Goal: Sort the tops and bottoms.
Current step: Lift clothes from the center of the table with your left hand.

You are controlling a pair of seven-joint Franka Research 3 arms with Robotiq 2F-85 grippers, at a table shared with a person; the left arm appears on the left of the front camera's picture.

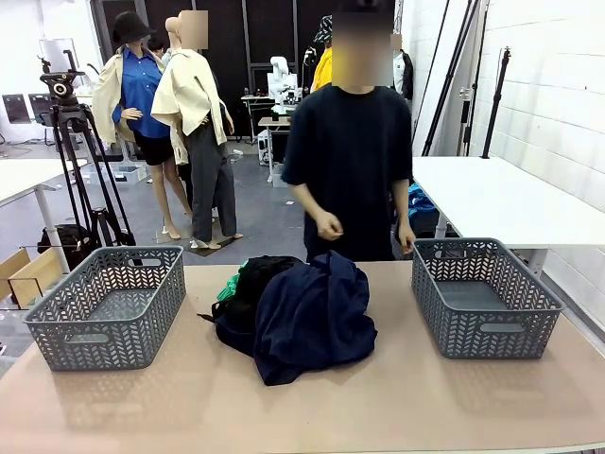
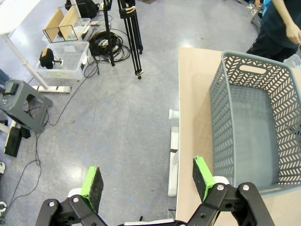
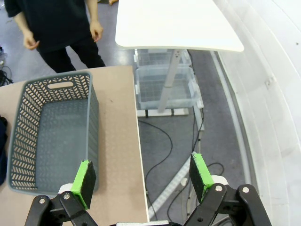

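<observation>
Front view: all garments sit in 1 pile mid-counter [image 1: 189, 397], between 2 grey baskets. The navy garment [image 1: 317, 317] is on top and toward the near side. The black garment [image 1: 253, 284] is under it on the left, and a bit of the green garment [image 1: 230, 284] pokes out at the pile's far-left edge. Left basket [image 1: 109, 307] and right basket [image 1: 482, 298] have no clothes in them, and both stand apart from the pile.

Left gripper [image 2: 146, 181]: jaws spread wide with nothing between them, hanging over the floor [image 2: 117, 117] just off the counter's end, beside the left basket.

Right gripper [image 3: 142, 178]: jaws also spread wide and holding nothing, above the counter's edge next to the right basket. A sliver of navy cloth shows at that view's left border.

Person [image 1: 350, 142] stands at the far side, with 1 hand [image 1: 406, 236] near the right basket's far corner.
</observation>
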